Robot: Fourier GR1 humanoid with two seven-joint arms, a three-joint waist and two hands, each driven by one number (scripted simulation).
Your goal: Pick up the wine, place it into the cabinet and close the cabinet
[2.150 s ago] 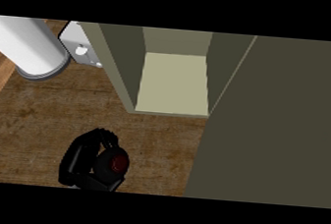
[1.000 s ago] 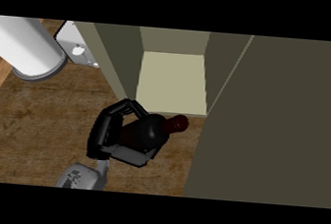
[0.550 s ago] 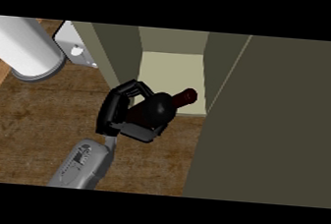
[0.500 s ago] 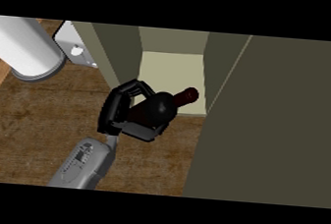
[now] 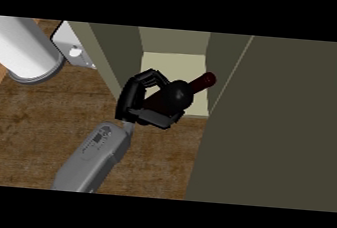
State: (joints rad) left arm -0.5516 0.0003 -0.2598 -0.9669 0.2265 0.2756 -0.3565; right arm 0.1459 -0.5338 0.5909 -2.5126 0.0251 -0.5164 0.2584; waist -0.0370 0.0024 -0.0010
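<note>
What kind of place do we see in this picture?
Most likely a kitchen: a wooden counter top, an open cabinet, and a dark wine bottle held at the cabinet's opening by the left hand.

No lettering, brand or number was legible anywhere; the dark wine bottle (image 5: 202,82) showed no label that could be read, and small pale marks on the grey forearm (image 5: 94,155) were too small to make out

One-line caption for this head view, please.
Black hand holds a dark, red-capped wine bottle tilted, neck over the pale shelf of the open olive-green cabinet.
</note>
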